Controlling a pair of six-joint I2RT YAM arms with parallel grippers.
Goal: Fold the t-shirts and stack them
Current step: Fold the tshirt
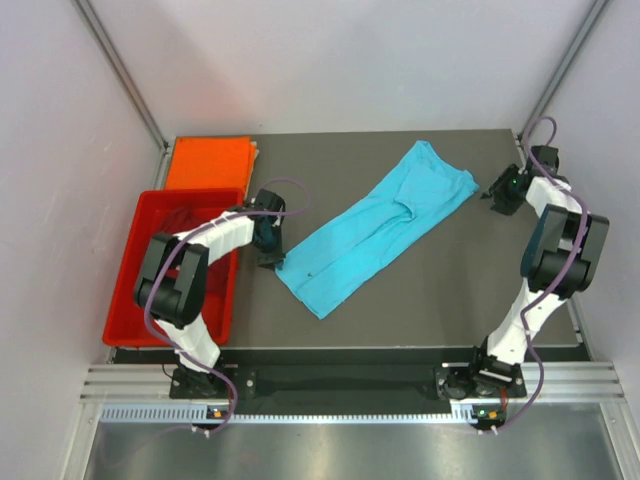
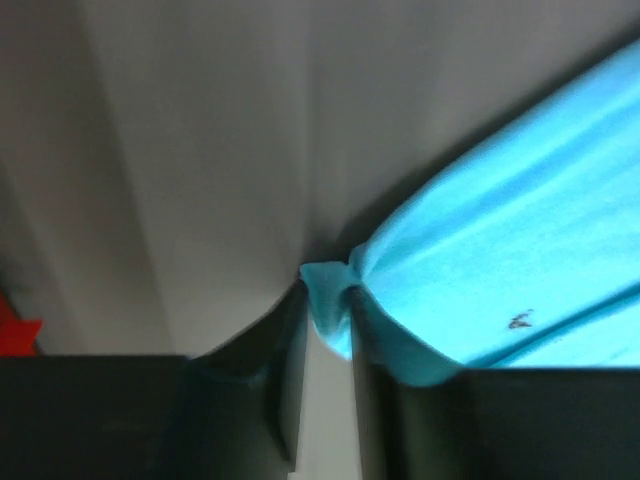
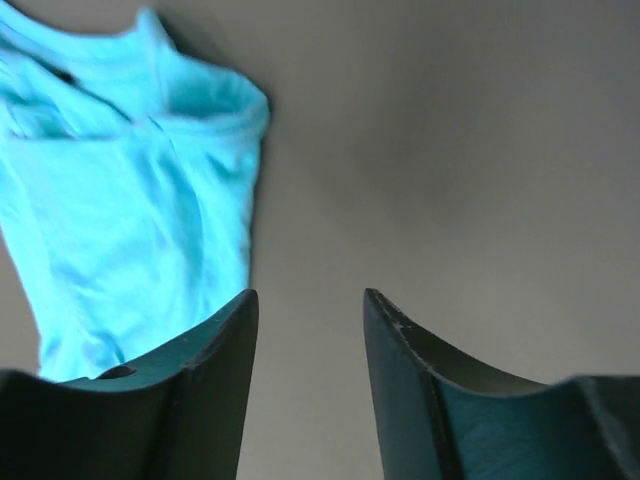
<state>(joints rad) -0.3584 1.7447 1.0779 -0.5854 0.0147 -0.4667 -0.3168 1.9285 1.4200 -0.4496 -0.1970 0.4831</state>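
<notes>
**ITEM: TURQUOISE T-SHIRT, PART-FOLDED. HAZARDS NOTED**

**Location.** The turquoise t-shirt [image 1: 380,235] lies diagonally across the middle of the counter [image 1: 450,310]. It is gathered into a long narrow band, neck end toward the far right and hem end toward the near left. The orange t-shirt [image 1: 208,162] lies folded flat at the far left corner, just beyond the red tray [image 1: 125,290].

**Left hand** [image 2: 325,300]. Narrow, pinching 1 small hem corner of the turquoise cloth between its 2 fingers.

**Right hand** [image 3: 310,310]. Jaws apart and holding nothing, over bare counter just beside the neck end.

**Hazards, as judged:**
1. The pinch takes only a tip of fabric, so a firm pull could slip it free.
2. The right hand stands beside the cloth, not over it, and closing there would catch nothing.
3. Lifting by 1 corner alone would drag and skew the band, spoiling the fold.
4. A bunched ridge sits mid-band, and folding over it would leave a lumpy, unstable layer for stacking.
</notes>
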